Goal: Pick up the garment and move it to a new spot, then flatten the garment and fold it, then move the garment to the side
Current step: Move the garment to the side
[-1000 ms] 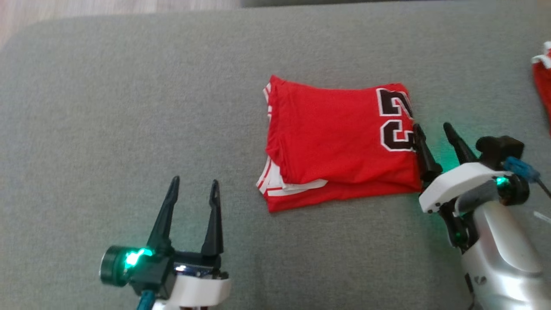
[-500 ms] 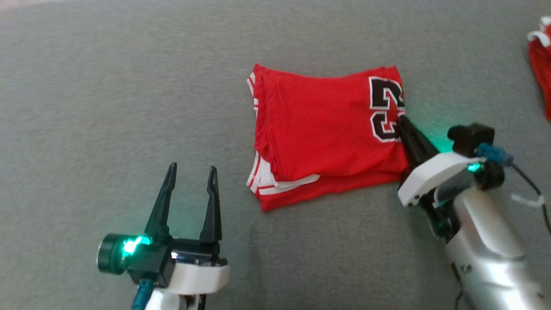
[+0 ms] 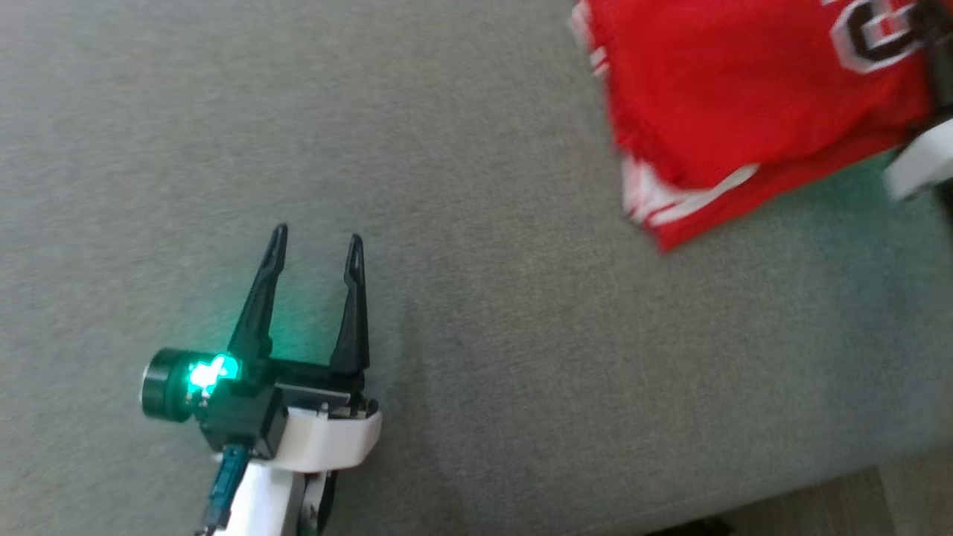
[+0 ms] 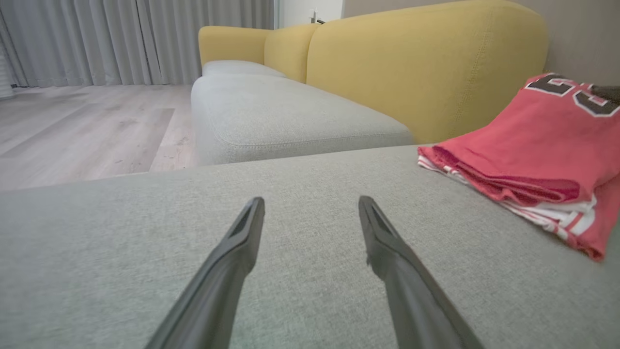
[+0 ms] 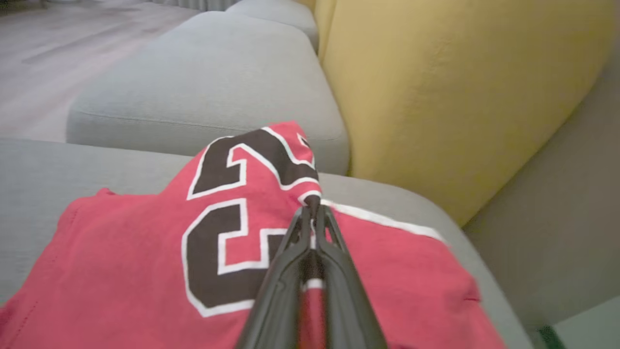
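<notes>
While the right gripper (image 5: 312, 212) pinches its two fingers tight on the edge of the folded red jersey (image 3: 744, 97), just beside the black number, the cloth rises to a small peak at the pinch. The jersey lies on the grey sofa cushion (image 3: 521, 357), near the yellow backrest (image 4: 411, 63). Well apart from it, the left gripper (image 3: 318, 237) sits low over bare cushion, fingers spread wide and holding nothing.
</notes>
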